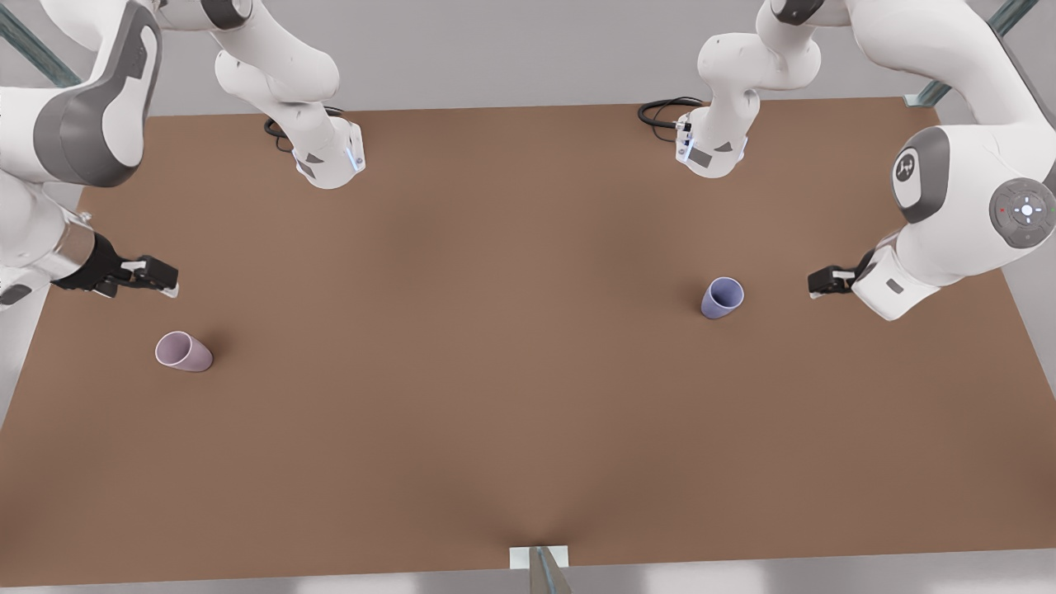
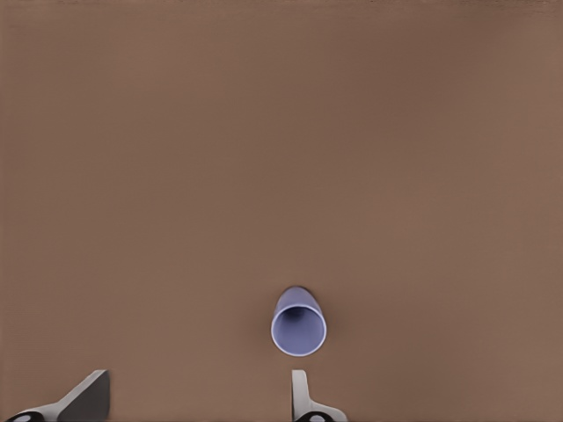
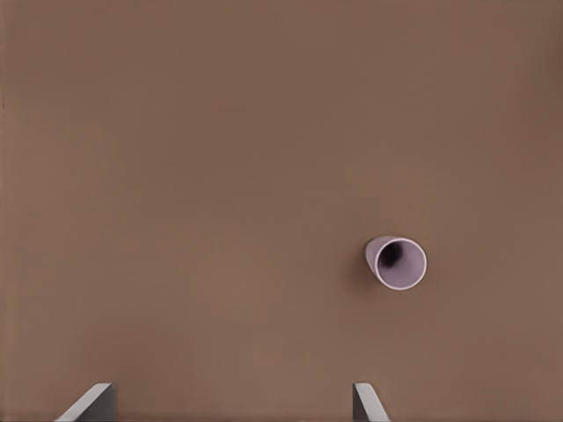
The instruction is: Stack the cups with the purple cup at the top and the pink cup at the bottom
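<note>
Two cups stand apart on the brown table (image 1: 495, 371), each with a gripper above it.

Nearest to the front edge, toward the front view's left edge, stands the pink cup (image 1: 184, 351) (image 3: 397, 263), upright, its inside dark. The right gripper (image 1: 153, 275) (image 3: 233, 403) hangs just beyond it, not touching; its jaws are wide, and only the tips of the fingers (image 3: 91, 402) come into the right wrist view. Farther in, toward the front view's right edge, stands the purple cup (image 1: 722, 297) (image 2: 298, 321), also upright. The left gripper (image 1: 827, 281) (image 2: 198, 396) is beside it, on the side of that edge, jaws wide, and its fingers (image 2: 302, 394) are cut off in the left wrist view.
</note>
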Robot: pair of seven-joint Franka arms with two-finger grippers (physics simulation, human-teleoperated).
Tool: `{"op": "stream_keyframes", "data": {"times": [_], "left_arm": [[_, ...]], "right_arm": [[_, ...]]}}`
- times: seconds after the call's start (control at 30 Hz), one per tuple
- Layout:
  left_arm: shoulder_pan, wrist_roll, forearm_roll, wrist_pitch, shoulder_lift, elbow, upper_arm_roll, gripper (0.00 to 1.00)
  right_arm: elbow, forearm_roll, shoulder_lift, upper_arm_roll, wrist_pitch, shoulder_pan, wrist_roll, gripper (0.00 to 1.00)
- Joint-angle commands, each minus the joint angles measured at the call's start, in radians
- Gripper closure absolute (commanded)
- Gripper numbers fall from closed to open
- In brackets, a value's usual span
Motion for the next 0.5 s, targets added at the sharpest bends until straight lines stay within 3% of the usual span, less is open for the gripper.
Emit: {"op": "stream_keyframes", "data": {"times": [0.0, 0.27, 0.3, 0.47], "left_arm": [[0.000, 0.025, 0.003, 0.032, -0.001, 0.001, 0.000, 0.00], [0.000, 0.026, -0.005, 0.015, 0.002, -0.013, 0.005, 0.00], [0.000, 0.026, -0.007, 0.009, 0.004, -0.015, 0.005, 0.00], [0.000, 0.030, -0.007, 0.000, 0.007, -0.015, 0.009, 0.00]], "right_arm": [[-0.005, 0.006, 0.003, 0.000, 0.043, -0.002, -0.027, 0.00], [-0.178, 0.004, -0.002, -0.012, 0.185, -0.047, -0.105, 0.00], [-0.267, -0.011, -0.040, -0.012, 0.285, -0.044, -0.142, 0.00], [-0.465, 0.011, -0.075, -0.188, 0.427, -0.027, -0.334, 0.00]]}}
